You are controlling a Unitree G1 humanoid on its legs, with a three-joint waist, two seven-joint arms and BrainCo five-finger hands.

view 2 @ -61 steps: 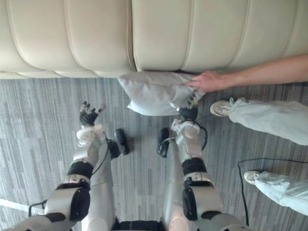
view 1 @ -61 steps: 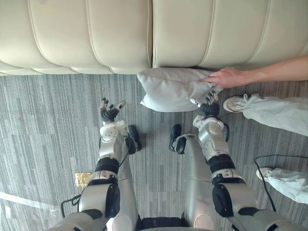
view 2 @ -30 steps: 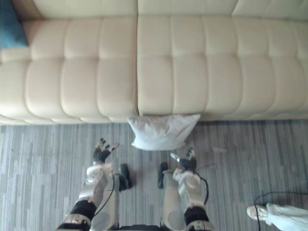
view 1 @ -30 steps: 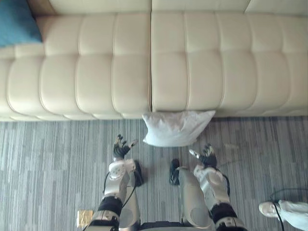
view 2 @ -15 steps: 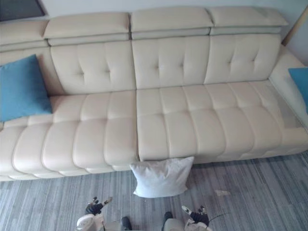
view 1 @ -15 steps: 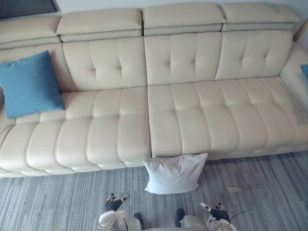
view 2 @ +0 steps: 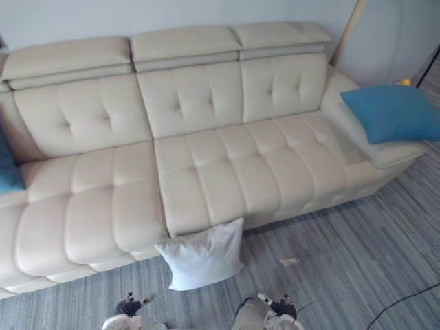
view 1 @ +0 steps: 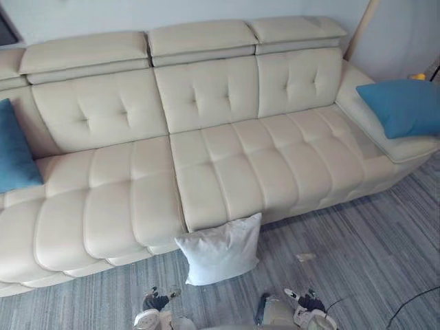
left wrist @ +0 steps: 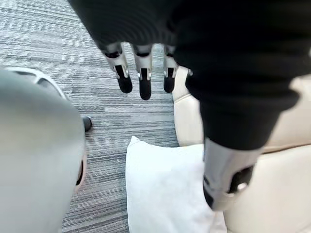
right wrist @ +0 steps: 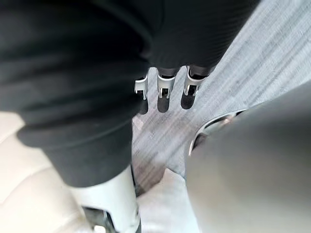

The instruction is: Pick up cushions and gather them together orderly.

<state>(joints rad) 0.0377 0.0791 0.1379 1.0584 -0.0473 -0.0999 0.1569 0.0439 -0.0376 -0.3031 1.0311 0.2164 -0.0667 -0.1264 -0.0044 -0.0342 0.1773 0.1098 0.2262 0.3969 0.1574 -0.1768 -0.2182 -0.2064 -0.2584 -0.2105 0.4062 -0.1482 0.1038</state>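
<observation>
Left eye view looks down on a long cream sofa (view 1: 227, 158) standing on a grey striped floor (view 1: 357, 247). A white cushion (view 1: 220, 249) sits on the floor, propped upright against the front of the sofa near the seam between two seat sections. It is touched by neither hand. A blue cushion (view 1: 402, 106) lies on the sofa's right end, resting on the broad arm there. Another blue cushion (view 1: 14, 155) shows partly at the far left, leaning against the backrest on the seat. The three cushions are well apart from one another. A small pale scrap (view 1: 305, 257) lies on the floor just right of the white cushion.

The left hand (view 1: 157, 301) shows at the bottom edge, near the white cushion's lower left corner but apart from it. In the left wrist view its fingers (left wrist: 145, 73) hang straight and spread, the thumb (left wrist: 226, 179) held out to the side, and it holds nothing. The white cushion (left wrist: 165, 189) lies past them against the sofa's base.

The right hand (view 1: 306, 302) shows at the bottom edge, further right, over bare floor. In the right wrist view its fingers (right wrist: 165, 94) are relaxed and empty, with the thumb (right wrist: 112, 204) set apart.
</observation>
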